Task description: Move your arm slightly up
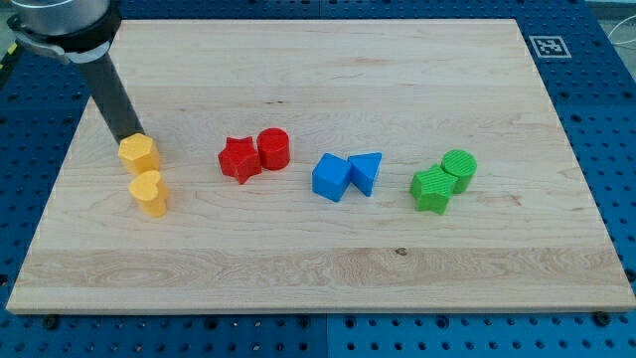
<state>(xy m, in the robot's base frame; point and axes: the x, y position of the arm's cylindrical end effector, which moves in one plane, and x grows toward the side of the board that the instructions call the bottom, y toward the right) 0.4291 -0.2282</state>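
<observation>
My tip (129,138) sits at the view's left, touching or just above the top edge of the yellow hexagon block (139,154). The dark rod rises from it toward the view's top left corner. A yellow heart block (150,193) lies just below the hexagon. To the right are a red star (238,159) touching a red cylinder (274,149), then a blue cube (331,178) touching a blue triangle (366,172), then a green star (433,189) touching a green cylinder (459,168).
The wooden board (318,278) lies on a blue perforated table. A fiducial marker (550,46) sits off the board's top right corner. The arm's grey housing (60,25) hangs over the top left corner.
</observation>
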